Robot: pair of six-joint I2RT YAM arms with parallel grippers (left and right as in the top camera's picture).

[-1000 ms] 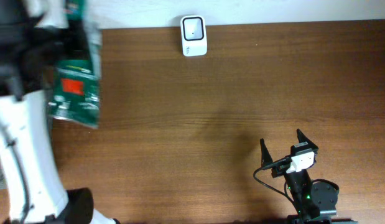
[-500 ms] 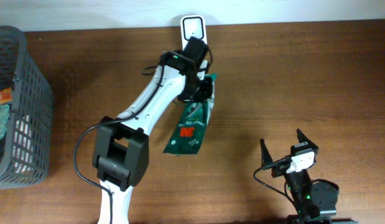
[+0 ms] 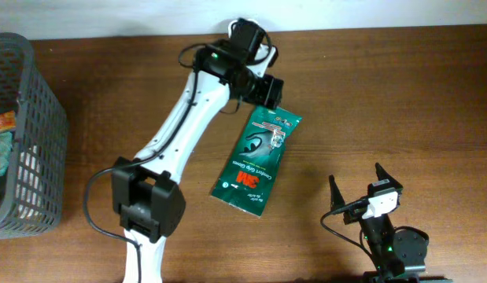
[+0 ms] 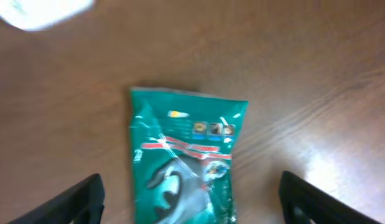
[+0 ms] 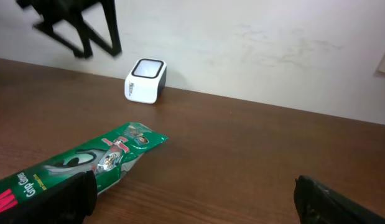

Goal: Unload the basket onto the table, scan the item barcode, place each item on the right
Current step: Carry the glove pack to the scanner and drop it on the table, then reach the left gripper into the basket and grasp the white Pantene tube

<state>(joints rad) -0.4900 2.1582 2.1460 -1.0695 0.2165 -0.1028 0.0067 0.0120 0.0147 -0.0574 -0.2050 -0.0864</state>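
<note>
Green 3M glove packet lies flat near the white scanner. Left gripper hovers above it, fingers spread. Right gripper is also spread.

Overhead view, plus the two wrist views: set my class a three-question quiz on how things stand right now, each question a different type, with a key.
1. True or false: the left gripper holds the green packet clear of the table.
2. Where is the white scanner? A: at the table's far edge, by the wall. B: at the table's near edge. C: on top of the packet.
3. Name the container at the table's left edge.
Key: 1 false, the packet lies flat on the table under open jaws. 2 A. 3 the grey wire basket.
</note>
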